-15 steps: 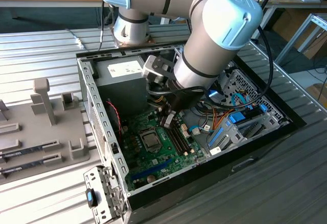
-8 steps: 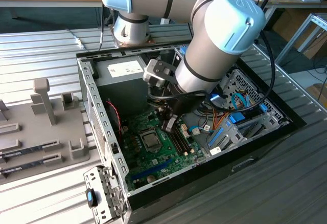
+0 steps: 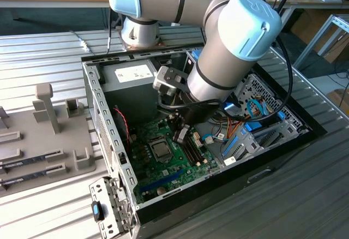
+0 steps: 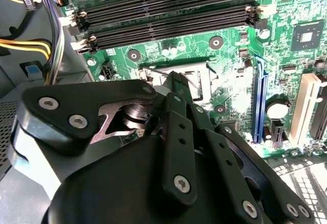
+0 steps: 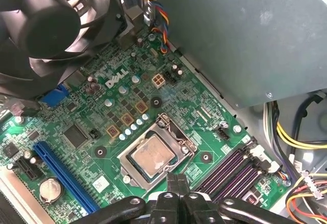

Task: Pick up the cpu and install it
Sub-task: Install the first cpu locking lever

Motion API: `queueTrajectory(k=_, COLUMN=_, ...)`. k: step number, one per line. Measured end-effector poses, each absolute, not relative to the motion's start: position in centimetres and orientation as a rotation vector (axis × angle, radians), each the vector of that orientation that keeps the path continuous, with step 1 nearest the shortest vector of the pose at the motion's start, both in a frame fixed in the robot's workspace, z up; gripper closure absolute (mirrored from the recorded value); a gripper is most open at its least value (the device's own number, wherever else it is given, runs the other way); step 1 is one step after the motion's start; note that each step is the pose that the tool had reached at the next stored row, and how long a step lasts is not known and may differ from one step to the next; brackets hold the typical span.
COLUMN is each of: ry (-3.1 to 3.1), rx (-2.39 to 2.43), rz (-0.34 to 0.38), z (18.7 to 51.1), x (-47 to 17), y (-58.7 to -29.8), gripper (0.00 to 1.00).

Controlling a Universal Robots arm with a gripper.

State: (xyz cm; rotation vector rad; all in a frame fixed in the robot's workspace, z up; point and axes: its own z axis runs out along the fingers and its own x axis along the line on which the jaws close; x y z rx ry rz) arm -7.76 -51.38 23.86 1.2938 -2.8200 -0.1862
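On a ribbed metal counter (image 3: 49,206) lies an open computer case (image 3: 109,141). The cpu (image 5: 151,156) already sits in its socket (image 5: 176,132), so the gripper (image 5: 178,182) hovers just above, jaws together, empty.

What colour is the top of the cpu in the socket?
Dull silver-grey with a faint brownish smudge; the cpu shows best in the first wrist view.

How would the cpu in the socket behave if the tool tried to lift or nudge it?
The cpu is a thin flat square with a metal top, so probably stiff and light. It lies flat, so rolling or tipping looks unlikely. It sits low within the socket frame, so a sideways nudge would likely be blocked, and its edges look hard to grip.
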Motion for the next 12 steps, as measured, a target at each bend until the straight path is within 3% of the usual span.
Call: queueTrajectory(k=12, ry=-2.814, rx=1.29, rz=-0.162, z=23.42, x=-7.73, y=-51.93, gripper=0.89)
